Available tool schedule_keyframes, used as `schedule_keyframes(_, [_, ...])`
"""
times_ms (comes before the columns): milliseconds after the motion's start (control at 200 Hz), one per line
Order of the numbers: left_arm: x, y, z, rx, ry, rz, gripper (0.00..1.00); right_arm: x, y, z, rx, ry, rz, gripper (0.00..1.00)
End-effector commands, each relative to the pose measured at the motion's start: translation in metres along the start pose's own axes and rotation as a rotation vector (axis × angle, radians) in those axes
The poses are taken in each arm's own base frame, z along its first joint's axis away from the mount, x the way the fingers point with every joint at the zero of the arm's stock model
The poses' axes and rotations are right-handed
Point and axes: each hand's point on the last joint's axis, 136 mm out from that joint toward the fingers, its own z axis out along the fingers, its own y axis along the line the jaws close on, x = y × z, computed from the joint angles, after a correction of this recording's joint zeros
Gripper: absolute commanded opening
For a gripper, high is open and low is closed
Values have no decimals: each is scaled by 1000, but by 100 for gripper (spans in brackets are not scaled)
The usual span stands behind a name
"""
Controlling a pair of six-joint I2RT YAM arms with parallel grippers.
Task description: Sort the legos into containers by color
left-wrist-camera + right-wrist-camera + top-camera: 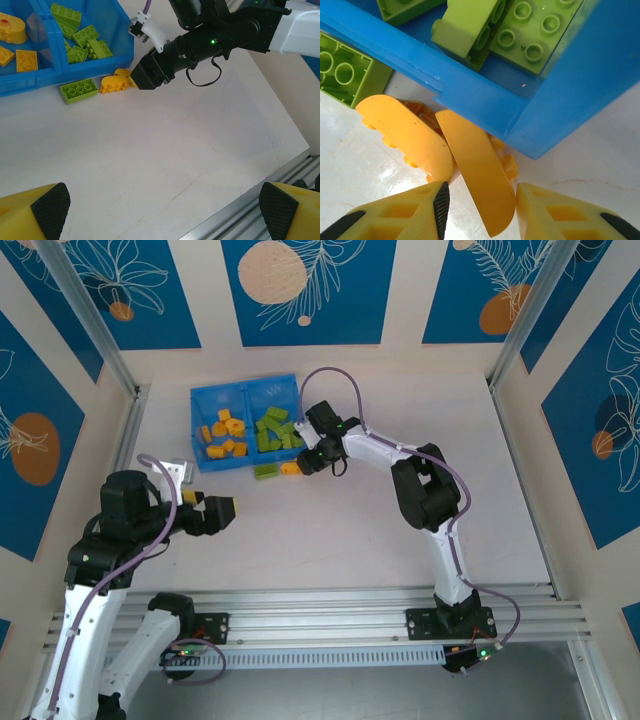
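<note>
I count one blue tray (205, 400) with two compartments. The 9 o'clock one holds orange-yellow legos (225, 435) and the 3 o'clock one lime green legos (275, 430), roughly half a dozen each, too clumped for an exact tally. Three more lie loose on the desk (350, 540) against the tray's 5 o'clock corner: one green brick (78, 90) and two orange curved pieces (116, 82), which touch each other and the tray wall. From there the desk is bare toward 3 and 6 o'clock, so I have plenty of room. The right arm is folded at the elbow and reaches toward 10 o'clock. The right gripper (303, 465) is low at that corner, its jaws partly spread around one orange piece (480, 170), with a sliver of desk showing beside one finger. The left arm sits tucked at 8 o'clock. The left gripper (228, 508) points toward 3 o'clock, jaws fully spread and holding nothing.
</note>
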Motion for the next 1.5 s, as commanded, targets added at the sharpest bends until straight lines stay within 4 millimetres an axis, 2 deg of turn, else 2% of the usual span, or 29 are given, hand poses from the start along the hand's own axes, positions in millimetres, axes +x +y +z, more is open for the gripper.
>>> schedule_keyframes(0, [3,2,-2,-6,-3,-18,100,11,12,6,-43,55,8,41])
schedule_keyframes(120, [3,2,-2,-9,-3,-19,100,23,16,1,-44,68,14,39])
schedule_keyframes(270, [4,3,0,-8,-3,-21,100,29,27,-12,-62,52,41,40])
schedule_keyframes(400, [4,3,2,-1,2,-23,100,32,33,-11,-33,54,49,41])
schedule_keyframes(480, [5,2,4,7,9,-25,100,27,30,-7,11,39,49,42])
schedule_keyframes(555, [4,1,4,11,10,-25,100,19,16,-5,102,21,62,50])
schedule_keyframes(650, [5,0,2,12,15,-21,100,7,-6,-7,220,-1,98,55])
schedule_keyframes(720, [5,0,0,11,15,-16,100,-1,-14,-11,261,-25,116,56])
schedule_keyframes(800, [5,-1,-1,8,14,-7,100,-9,-14,-13,249,-52,120,57])
schedule_keyframes(905, [5,-1,-3,7,10,-7,100,-13,5,-8,133,-62,105,59])
schedule_keyframes(990, [5,-2,-3,10,11,-6,100,-11,16,2,55,-39,113,58])
schedule_keyframes(1100, [5,-1,-2,11,17,-10,100,-5,20,13,22,-12,143,55])
schedule_keyframes(1260, [7,0,0,10,22,-16,100,2,24,20,2,10,170,45])
schedule_keyframes(1385, [6,0,0,9,17,-18,100,6,24,16,18,10,160,30])
schedule_keyframes(1490, [4,0,0,6,9,-21,100,3,27,0,35,-17,148,26])
